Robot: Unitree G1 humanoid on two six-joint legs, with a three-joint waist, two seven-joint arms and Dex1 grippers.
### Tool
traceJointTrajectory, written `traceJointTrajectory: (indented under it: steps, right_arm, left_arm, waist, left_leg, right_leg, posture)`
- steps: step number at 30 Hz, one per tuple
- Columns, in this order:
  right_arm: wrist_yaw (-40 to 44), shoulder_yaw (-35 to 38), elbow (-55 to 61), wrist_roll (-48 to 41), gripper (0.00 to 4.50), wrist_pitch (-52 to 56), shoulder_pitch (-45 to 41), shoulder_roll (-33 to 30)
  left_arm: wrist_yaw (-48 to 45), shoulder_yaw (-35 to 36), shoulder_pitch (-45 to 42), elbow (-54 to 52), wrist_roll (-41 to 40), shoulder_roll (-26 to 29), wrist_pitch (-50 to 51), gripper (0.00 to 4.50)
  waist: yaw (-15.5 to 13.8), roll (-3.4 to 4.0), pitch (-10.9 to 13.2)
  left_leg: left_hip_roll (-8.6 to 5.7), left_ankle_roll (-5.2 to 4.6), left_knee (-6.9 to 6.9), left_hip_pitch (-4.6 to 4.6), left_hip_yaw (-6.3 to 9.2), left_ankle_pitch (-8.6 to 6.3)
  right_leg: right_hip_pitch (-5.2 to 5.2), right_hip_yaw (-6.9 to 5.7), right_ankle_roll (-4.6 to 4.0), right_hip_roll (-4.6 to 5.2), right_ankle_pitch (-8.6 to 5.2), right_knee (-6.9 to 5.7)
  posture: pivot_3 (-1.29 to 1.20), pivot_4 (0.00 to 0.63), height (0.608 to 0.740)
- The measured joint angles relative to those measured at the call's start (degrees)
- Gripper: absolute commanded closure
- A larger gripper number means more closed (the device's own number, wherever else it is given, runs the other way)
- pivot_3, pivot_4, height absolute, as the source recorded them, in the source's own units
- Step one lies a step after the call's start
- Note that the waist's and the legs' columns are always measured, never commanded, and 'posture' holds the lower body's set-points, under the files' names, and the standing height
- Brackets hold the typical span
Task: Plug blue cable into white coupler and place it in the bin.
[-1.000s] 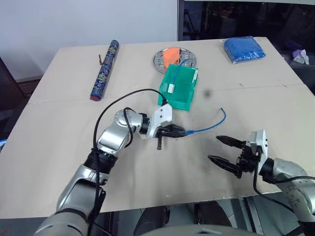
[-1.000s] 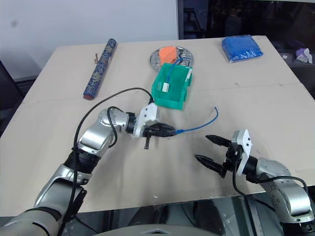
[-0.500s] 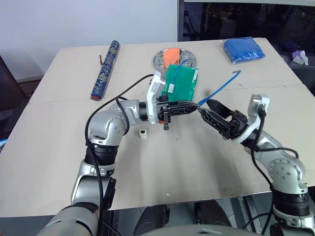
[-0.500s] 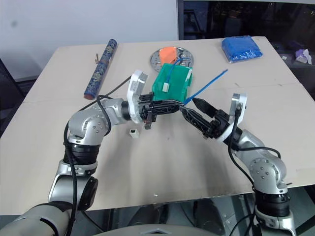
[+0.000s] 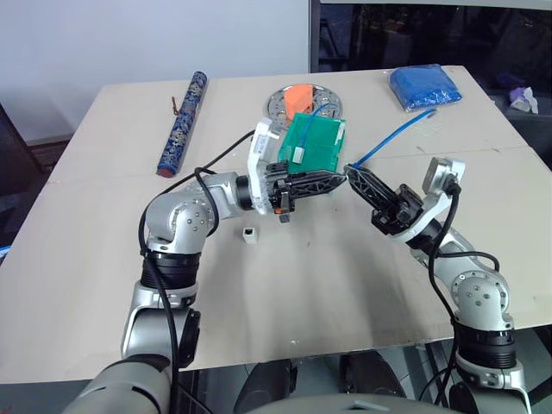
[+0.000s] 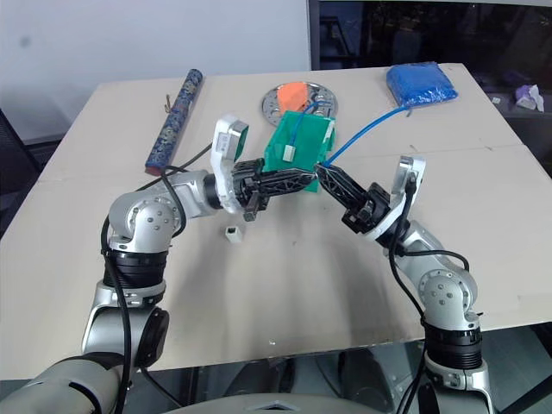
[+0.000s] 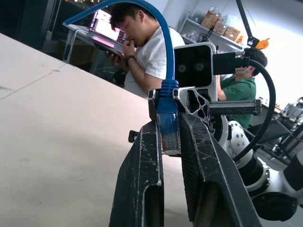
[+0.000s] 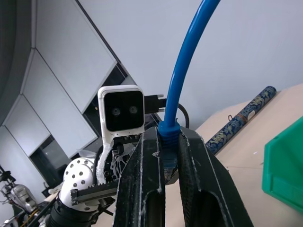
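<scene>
The thin bright-blue cable (image 5: 392,138) is held in the air in front of the translucent green bin (image 5: 316,147). Both the left gripper (image 5: 338,179) and right gripper (image 5: 352,175) are closed on its plug end. The tiny white coupler (image 5: 249,235) lies on the table near the bin, not yet plugged. Next, one gripper probably must release and fetch the coupler.

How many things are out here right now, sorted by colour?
Blue: 4 – held cable, cable in the bin, bag, patterned tube
White: 2 – coupler on the table, block in the bin
Green: 1 – bin
Silver: 1 – plate
Orange: 1 – piece on the plate
Total: 9
</scene>
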State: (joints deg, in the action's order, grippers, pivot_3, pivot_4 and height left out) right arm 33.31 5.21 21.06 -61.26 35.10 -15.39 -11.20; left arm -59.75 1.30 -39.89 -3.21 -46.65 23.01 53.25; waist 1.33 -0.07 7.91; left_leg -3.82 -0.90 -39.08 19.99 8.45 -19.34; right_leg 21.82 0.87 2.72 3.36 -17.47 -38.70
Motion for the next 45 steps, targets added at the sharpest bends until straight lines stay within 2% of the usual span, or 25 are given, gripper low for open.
traceJointTrajectory:
  steps: [1, 2, 5, 8, 14, 16, 19, 22, 28, 35, 45]
  right_arm:
    - [0.0, -0.3, 0.0, -0.1, 4.5, 0.2, 0.0, 0.0]
    - [0.0, -0.5, 0.0, -0.4, 4.5, 0.5, -0.1, 0.1]
    - [-0.1, -0.3, 0.0, -1.0, 4.5, 0.9, -0.3, -0.2]
    - [-0.7, 0.1, -0.3, -1.7, 4.5, 1.0, -0.4, -0.3]
    - [-2.4, 3.5, -2.5, -1.3, 4.5, 0.7, 0.7, -2.5]
    - [-2.2, 3.6, -3.0, 0.5, 4.5, -0.1, 1.5, -3.3]
    - [-1.0, 4.1, -4.5, 4.3, 4.5, -1.9, 3.4, -4.9]
    - [0.3, 4.2, -6.1, 8.0, 4.5, -3.7, 5.1, -6.0]
    - [2.7, 1.7, -6.9, 10.8, 4.5, -4.1, 4.8, -5.9]
    - [3.9, 0.4, -7.5, 12.0, 4.5, -4.0, 4.5, -6.5]
    - [2.5, 0.2, -5.6, 13.6, 4.5, -4.1, 6.4, -5.4]
  left_arm:
    - [-0.4, 0.0, 0.0, 0.0, -0.3, 0.6, 0.3, 3.48]
    - [-1.3, -0.1, 0.3, -0.3, -0.5, 1.5, 0.5, 3.16]
    - [-3.9, -0.2, 1.7, -2.3, -1.8, 3.6, 1.1, 1.57]
    - [-2.4, 0.6, 2.7, -5.3, -2.2, 4.2, 0.9, 0.38]
    - [5.8, 6.6, 13.8, -19.0, -4.2, 6.7, -0.2, 0.38]
    - [11.6, 7.7, 18.0, -24.0, 0.2, 6.6, -4.0, 0.38]
    - [22.2, 8.6, 27.7, -30.6, 11.6, 4.5, -12.6, 0.38]
    - [34.1, 5.8, 43.5, -37.4, 25.4, -0.1, -21.0, 0.38]
    - [46.6, 1.9, 58.2, -40.5, 36.3, -9.3, -27.8, 0.38]
    - [50.0, -1.5, 61.8, -36.3, 40.6, -12.0, -32.1, 0.38]
    - [50.4, -3.8, 57.1, -22.1, 42.8, -14.6, -40.1, 0.38]
  waist:
    - [0.1, 0.0, 0.0]
    - [0.3, 0.0, 0.0]
    - [0.7, 0.0, 0.0]
    - [0.8, 0.0, 0.0]
    - [1.0, 0.0, 0.0]
    - [0.9, 0.01, 0.0]
    - [0.7, -0.02, 0.0]
    - [0.8, 0.0, 0.0]
    - [-0.5, 0.0, 0.0]
    - [-1.3, 0.0, 0.0]
    - [-1.2, 0.0, 0.0]
  left_leg:
    - [0.0, 0.0, 0.01, 0.0, 0.0, 0.0]
    - [0.0, 0.0, 0.02, 0.0, 0.0, 0.0]
    - [0.0, 0.0, 0.03, 0.0, 0.0, 0.0]
    - [0.0, 0.0, 0.07, 0.0, 0.01, 0.0]
    - [0.01, 0.0, 0.23, -0.01, -0.01, 0.0]
    - [0.01, 0.0, 0.31, -0.02, -0.05, 0.0]
    - [0.0, 0.0, 0.44, -0.03, -0.1, 0.0]
    - [0.01, 0.0, 0.69, -0.14, -0.2, 0.0]
    - [0.02, -0.01, 0.74, -0.13, -0.18, -0.01]
    - [0.0, -0.01, 0.74, -0.11, -0.16, -0.01]
    - [0.01, -0.01, 0.77, -0.09, -0.13, -0.01]
  right_leg:
    - [0.01, 0.0, 0.0, 0.0, 0.0, 0.0]
    - [0.01, 0.01, 0.0, 0.0, 0.0, 0.0]
    - [0.01, 0.01, 0.0, 0.02, 0.0, 0.04]
    - [0.01, 0.02, 0.0, 0.02, 0.0, 0.06]
    - [0.14, 0.17, 0.0, 0.01, 0.0, 0.11]
    - [0.13, 0.2, 0.0, 0.02, 0.0, 0.18]
    - [0.13, 0.24, 0.01, 0.0, 0.01, 0.28]
    - [0.15, 0.41, 0.01, -0.01, 0.01, 0.37]
    - [0.18, 0.43, 0.01, -0.02, 0.01, 0.37]
    - [0.16, 0.4, 0.01, -0.01, 0.01, 0.39]
    - [0.17, 0.35, 0.01, -0.01, 0.01, 0.45]
  posture:
    - [0.0, 0.15, 0.74]
    - [0.0, 0.15, 0.74]
    - [0.0, 0.15, 0.74]
    - [0.0, 0.15, 0.74]
    - [0.0, 0.15, 0.74]
    - [0.0, 0.15, 0.74]
    - [0.0, 0.15, 0.74]
    - [0.0, 0.15, 0.74]
    - [0.0, 0.15, 0.74]
    - [0.0, 0.15, 0.74]
    - [0.0, 0.15, 0.74]
